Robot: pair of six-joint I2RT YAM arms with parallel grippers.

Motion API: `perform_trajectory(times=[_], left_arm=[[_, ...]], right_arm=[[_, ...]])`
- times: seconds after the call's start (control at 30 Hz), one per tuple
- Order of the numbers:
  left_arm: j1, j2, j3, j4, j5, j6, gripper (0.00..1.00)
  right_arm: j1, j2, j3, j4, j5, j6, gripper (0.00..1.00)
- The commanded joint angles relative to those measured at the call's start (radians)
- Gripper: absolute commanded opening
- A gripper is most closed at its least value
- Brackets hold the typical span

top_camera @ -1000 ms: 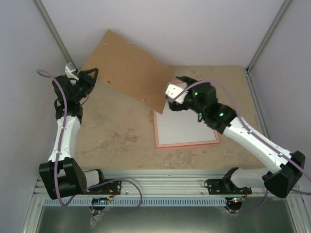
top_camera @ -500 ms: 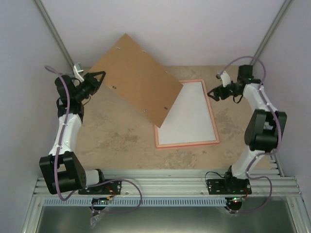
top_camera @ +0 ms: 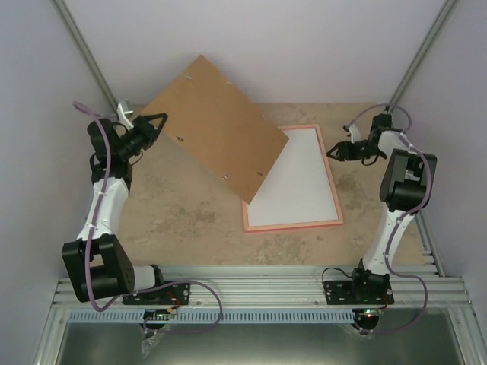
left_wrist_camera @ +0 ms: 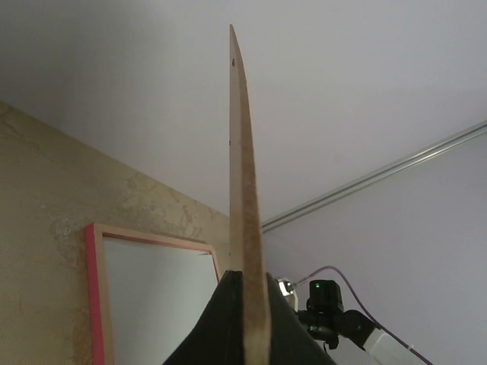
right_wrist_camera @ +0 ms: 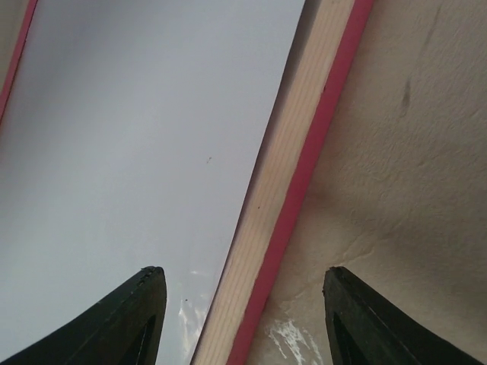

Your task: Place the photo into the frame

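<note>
Left arm: your left gripper (top_camera: 154,122) is clamped on one edge of the thin, stiff brown backing board (top_camera: 217,125). It's tipping the board up off the mottled beige table (top_camera: 183,213), with the far corner in the air and the lower corner down by the frame.

Why it's up there: my guess is you're keeping the board out of the way so the frame's opening stays reachable.

Right arm: your right gripper (top_camera: 332,152) sits at the frame's right rail with the jaws apart and nothing in them. On the wrist cam one fingertip (right_wrist_camera: 148,296) hangs over the white sheet, the other is over bare table, and the rail runs between them. I can't tell if either one touches.

Photo: the white rectangular photo (top_camera: 297,179) lies flat inside the frame with its plain back up. The printed side isn't visible, so face-down is my read.

Frame: the thin salmon-pink rectangular picture frame (top_camera: 293,226) lies flat on the table, right of centre, with the board's lower corner over its left side.

Materials: the frame has a pink outer face and a pale raw-wood inner step. The photo back is smooth and a bit glossy, and the board is matte with small metal clips. The table is rough and stone-looking.

Where you're at: the photo looks seated — I'd say the right jaws are lined up to nudge or square that rail.
</note>
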Motion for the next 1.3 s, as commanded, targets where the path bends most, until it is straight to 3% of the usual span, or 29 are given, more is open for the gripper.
perform_trajectory(times=[0.0, 0.13, 0.33, 0.8, 0.97, 1.13, 1.27], left_arm=[[0.000, -0.002, 0.013, 0.073, 0.040, 0.006, 0.00], [0.000, 0.006, 0.013, 0.078, 0.045, 0.005, 0.00], [0.000, 0.009, 0.005, 0.079, 0.066, 0.010, 0.00], [-0.004, 0.042, -0.016, 0.047, 0.189, 0.038, 0.00], [-0.022, 0.082, -0.021, 0.071, 0.250, 0.027, 0.00], [-0.073, 0.113, -0.013, 0.092, 0.289, 0.030, 0.00], [-0.105, 0.141, -0.013, 0.134, 0.332, 0.005, 0.00]], right_arm=[[0.009, 0.055, 0.017, 0.018, -0.091, 0.046, 0.58], [0.020, 0.083, 0.009, 0.040, -0.105, 0.061, 0.55], [0.046, 0.098, -0.037, 0.057, -0.131, 0.062, 0.44], [0.133, -0.003, -0.263, 0.118, -0.245, 0.084, 0.45], [0.099, -0.110, -0.263, 0.008, -0.313, -0.002, 0.55], [0.025, -0.152, -0.106, -0.173, -0.376, -0.117, 0.76], [0.020, -0.209, -0.020, -0.280, -0.464, -0.136, 0.84]])
